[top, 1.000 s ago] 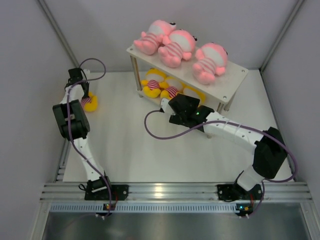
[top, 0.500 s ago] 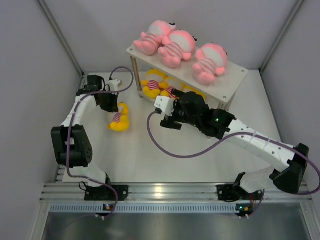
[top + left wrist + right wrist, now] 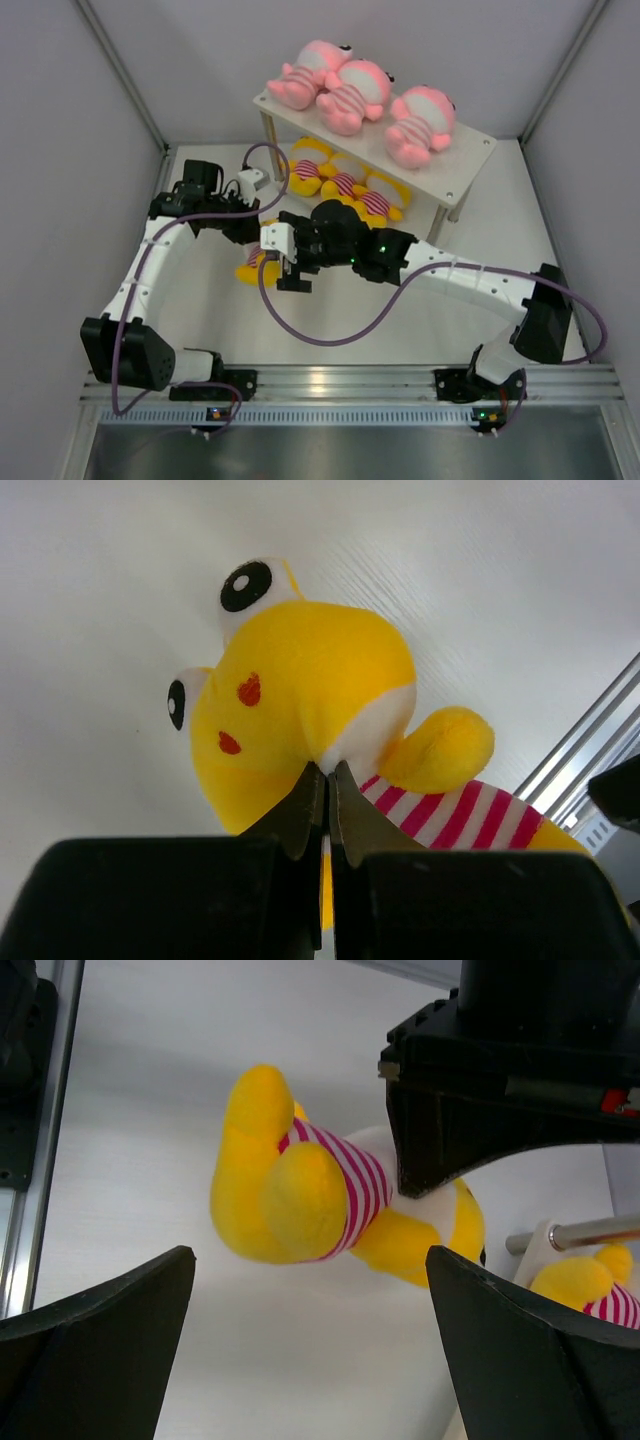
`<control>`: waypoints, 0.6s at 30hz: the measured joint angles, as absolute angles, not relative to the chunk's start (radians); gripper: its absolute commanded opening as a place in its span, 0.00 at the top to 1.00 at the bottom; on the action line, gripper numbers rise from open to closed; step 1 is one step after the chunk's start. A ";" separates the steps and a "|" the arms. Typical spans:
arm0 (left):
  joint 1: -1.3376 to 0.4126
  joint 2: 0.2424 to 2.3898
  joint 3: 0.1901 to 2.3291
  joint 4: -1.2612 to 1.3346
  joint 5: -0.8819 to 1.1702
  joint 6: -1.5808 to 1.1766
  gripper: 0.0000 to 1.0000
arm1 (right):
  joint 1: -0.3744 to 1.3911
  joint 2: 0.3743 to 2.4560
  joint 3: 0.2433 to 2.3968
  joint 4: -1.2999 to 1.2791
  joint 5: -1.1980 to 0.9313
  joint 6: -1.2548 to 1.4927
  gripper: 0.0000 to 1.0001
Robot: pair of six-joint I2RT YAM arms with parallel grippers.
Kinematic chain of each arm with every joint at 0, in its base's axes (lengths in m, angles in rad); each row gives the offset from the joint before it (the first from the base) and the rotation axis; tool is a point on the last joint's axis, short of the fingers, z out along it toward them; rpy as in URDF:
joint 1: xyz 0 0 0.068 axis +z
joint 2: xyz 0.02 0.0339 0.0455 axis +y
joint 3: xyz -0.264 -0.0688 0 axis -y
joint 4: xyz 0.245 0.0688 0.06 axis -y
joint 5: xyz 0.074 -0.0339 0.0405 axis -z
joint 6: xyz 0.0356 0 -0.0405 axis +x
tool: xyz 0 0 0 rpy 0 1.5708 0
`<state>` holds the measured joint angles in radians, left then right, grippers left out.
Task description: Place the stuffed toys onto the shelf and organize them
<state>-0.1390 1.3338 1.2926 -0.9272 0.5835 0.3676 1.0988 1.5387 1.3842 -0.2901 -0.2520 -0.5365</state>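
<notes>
My left gripper [image 3: 326,772] is shut on a yellow stuffed toy [image 3: 300,680] at the neck, between its head and its pink-striped shirt. From above, that toy [image 3: 250,268] sits left of centre under the left gripper [image 3: 245,232]. My right gripper [image 3: 283,260] is just right of it and open. Its wrist view shows the toy [image 3: 300,1200] ahead of the wide right gripper [image 3: 308,1260], not between the fingers. The white shelf [image 3: 470,150] stands at the back with three pink toys [image 3: 350,90] on top and yellow toys [image 3: 340,185] on the lower tier.
Grey walls close in the table on the left, the back and the right. A silver shelf leg [image 3: 580,1232] and a yellow toy [image 3: 590,1285] lie just beyond the held toy. Purple cables [image 3: 330,335] loop off both arms. An aluminium rail [image 3: 330,385] runs along the near edge.
The left arm has carried the yellow toy from the far left wall toward the table's middle. The right arm has swung left from the shelf to meet it, its jaws opening wide.
</notes>
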 measured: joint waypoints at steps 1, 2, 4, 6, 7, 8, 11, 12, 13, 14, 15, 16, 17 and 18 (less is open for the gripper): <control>-0.139 1.334 1.290 -0.932 0.588 0.360 1.00 | 1.104 1.554 1.390 -0.273 -0.253 -0.530 0.02; -0.139 1.334 1.290 -0.938 0.589 0.355 1.00 | 1.108 1.563 1.391 -0.258 -0.253 -0.527 0.04; -0.138 1.334 1.290 -0.947 0.596 0.341 1.00 | 1.111 1.583 1.398 -0.245 -0.253 -0.520 0.09; -0.138 1.334 1.290 -0.949 0.604 0.334 1.00 | 1.113 1.612 1.414 -0.233 -0.253 -0.513 0.12; -0.138 1.334 1.290 -0.949 0.606 0.331 1.00 | 1.113 1.630 1.424 -0.231 -0.253 -0.511 0.13; -0.138 1.334 1.290 -0.949 0.607 0.329 1.00 | 1.113 1.647 1.434 -0.228 -0.253 -0.511 0.18; -0.138 1.334 1.290 -0.949 0.613 0.321 1.00 | 1.122 1.702 1.462 -0.236 -0.247 -0.508 0.45; -0.138 1.334 1.291 -0.948 0.613 0.320 1.00 | 1.126 1.720 1.474 -0.242 -0.244 -0.510 0.56; -0.138 1.334 1.294 -0.948 0.612 0.320 1.00 | 1.130 1.737 1.486 -0.257 -0.240 -0.505 0.67; -0.137 1.334 1.296 -0.949 0.611 0.320 1.00 | 1.135 1.756 1.502 -0.273 -0.228 -0.503 0.88; -0.137 1.334 1.298 -0.955 0.611 0.320 1.00 | 1.138 1.770 1.515 -0.285 -0.213 -0.503 0.97; -0.137 1.334 1.301 -0.963 0.609 0.320 1.00 | 1.139 1.777 1.523 -0.294 -0.201 -0.503 1.00; -0.137 1.334 1.302 -0.966 0.608 0.321 0.98 | 1.139 1.779 1.526 -0.308 -0.185 -0.499 1.00; -0.138 1.334 1.304 -0.968 0.608 0.321 0.89 | 1.139 1.777 1.528 -0.322 -0.174 -0.497 1.00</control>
<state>-0.1375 1.3342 1.3037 -0.9684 0.6083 0.3206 1.1385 1.7767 1.5276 -0.3218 -0.1741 -0.4969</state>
